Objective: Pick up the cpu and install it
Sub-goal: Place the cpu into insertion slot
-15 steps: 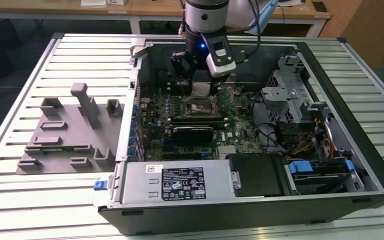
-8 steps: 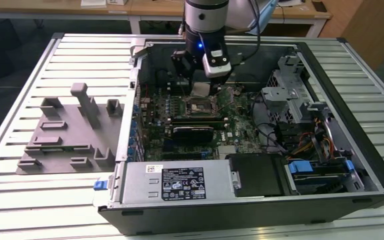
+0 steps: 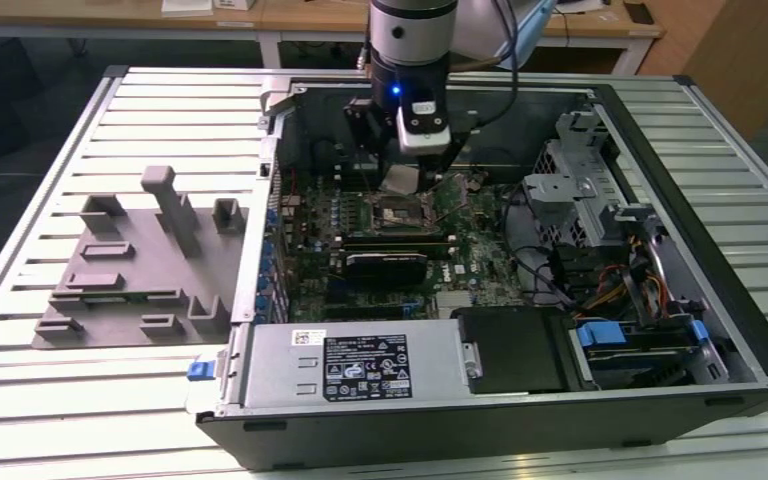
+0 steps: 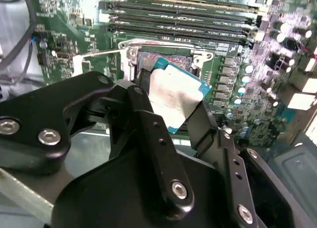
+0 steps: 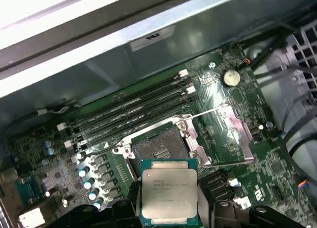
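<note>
We see a slatted metal table (image 3: 37,400) carrying an open computer case (image 3: 491,430) laid on its side, with a grey fixture (image 3: 131,270) beside it on the exterior view's left. The arm (image 3: 411,40) reaches down into the case, and its upper part is cut off by the picture's edge.

Beneath it lies the green motherboard (image 3: 357,210). We can make out some of its small parts in the exterior view. In the first wrist view the memory slots (image 5: 133,109) run in dark rows past the socket (image 5: 161,148). The socket stands bare, its load plate (image 5: 228,134) swung open to one side.

The gripper (image 4: 173,106) is clenched on the cpu (image 4: 176,94), and its black fingers (image 4: 148,124) press the chip's opposite edges. In the second wrist view the chip sits tilted in front of the socket. The gripper's body hides the chip's lower part, and the chip covers much of the socket frame. In the first wrist view the cpu (image 5: 169,194) hangs just beside the open socket, not seated in it, with its near edge cut off by the frame. In the exterior view the cpu (image 3: 402,180) is a small pale square under the gripper (image 3: 408,165), above the socket (image 3: 398,212).
</note>
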Tool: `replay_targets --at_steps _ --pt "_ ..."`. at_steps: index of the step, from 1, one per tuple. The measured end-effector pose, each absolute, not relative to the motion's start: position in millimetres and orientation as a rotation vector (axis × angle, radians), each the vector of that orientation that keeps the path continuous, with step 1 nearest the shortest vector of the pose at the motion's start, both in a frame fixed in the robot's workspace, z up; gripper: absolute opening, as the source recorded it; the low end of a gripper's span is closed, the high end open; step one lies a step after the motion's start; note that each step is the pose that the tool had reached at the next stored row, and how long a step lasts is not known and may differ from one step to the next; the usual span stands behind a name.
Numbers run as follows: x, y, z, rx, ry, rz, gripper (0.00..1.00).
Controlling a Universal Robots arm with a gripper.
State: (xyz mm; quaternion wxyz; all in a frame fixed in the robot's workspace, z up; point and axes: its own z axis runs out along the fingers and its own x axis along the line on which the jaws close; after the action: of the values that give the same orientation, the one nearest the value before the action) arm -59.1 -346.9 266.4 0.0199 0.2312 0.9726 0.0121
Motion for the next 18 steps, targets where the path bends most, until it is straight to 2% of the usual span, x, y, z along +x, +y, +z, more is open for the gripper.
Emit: replay_targets --at_steps 18 --pt "-59.1 -346.9 265.6 1.172 2.868 0.028 0.54"
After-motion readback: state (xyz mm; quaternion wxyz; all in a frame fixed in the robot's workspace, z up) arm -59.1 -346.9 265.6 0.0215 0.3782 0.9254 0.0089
